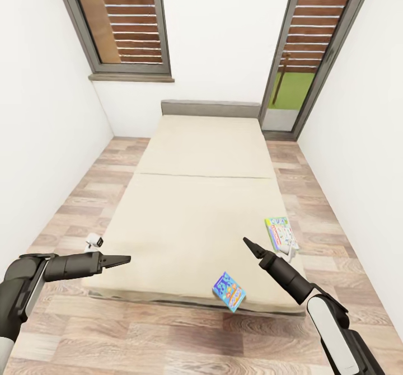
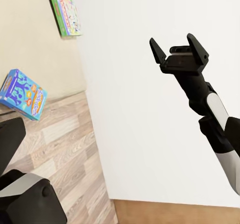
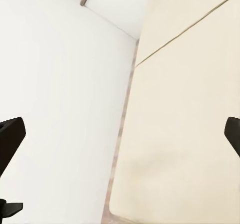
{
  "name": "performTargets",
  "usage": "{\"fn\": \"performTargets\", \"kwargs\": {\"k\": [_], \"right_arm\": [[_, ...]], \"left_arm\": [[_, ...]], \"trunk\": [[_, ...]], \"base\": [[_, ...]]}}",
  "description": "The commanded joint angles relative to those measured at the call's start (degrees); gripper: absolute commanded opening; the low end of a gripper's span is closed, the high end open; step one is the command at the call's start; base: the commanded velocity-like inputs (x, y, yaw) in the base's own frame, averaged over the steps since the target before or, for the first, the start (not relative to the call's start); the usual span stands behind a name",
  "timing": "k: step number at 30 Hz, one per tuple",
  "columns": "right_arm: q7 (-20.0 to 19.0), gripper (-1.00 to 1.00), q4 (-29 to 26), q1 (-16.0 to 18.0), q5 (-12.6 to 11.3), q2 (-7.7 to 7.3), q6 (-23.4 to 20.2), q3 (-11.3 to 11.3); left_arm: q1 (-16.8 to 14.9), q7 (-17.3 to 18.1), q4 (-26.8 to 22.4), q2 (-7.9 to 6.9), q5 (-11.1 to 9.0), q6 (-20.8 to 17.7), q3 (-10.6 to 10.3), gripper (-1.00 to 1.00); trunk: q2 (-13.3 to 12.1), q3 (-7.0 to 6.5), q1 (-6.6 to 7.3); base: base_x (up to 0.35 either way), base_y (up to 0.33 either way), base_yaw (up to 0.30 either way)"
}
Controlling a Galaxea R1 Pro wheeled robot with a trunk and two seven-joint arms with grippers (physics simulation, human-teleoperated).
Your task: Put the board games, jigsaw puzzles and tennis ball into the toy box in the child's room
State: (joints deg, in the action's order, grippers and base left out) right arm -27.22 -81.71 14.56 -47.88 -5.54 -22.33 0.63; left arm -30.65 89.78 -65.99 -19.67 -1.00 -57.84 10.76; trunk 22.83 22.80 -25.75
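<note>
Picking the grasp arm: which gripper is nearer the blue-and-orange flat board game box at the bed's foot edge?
Right. The right gripper hovers just above-right of the blue-and-orange flat board game box; the left gripper is across the beige bed, far left.

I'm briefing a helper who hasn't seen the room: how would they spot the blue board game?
Find the beige bed under the windows. At its foot edge, toward the right corner, the blue board game overhangs the mattress. Unlike the pale green-edged board game by the right edge, it is blue with orange.

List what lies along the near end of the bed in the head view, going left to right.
Left gripper → blue board game → right gripper → green-edged board game.
</note>
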Motion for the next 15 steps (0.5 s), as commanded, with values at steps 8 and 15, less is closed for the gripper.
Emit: {"fn": "performTargets", "kwargs": {"k": [8, 15], "right_arm": [[0.0, 1.00, 0.0, 0.0, -0.5, 0.02, -0.5, 0.0], [0.0, 1.00, 0.2, 0.0, -0.5, 0.00, -0.5, 0.0]], "left_arm": [[0.0, 0.2, 0.0, -0.02, 0.0, -0.6, 0.0, 1.00], [0.0, 0.2, 0.0, -0.02, 0.0, -0.6, 0.0, 1.00]], "trunk": [[0.1, -0.67, -0.03], [0.1, -1.34, -0.03]], "base": [[0.000, 0.000, 0.000], [0.000, 0.000, 0.000]]}}
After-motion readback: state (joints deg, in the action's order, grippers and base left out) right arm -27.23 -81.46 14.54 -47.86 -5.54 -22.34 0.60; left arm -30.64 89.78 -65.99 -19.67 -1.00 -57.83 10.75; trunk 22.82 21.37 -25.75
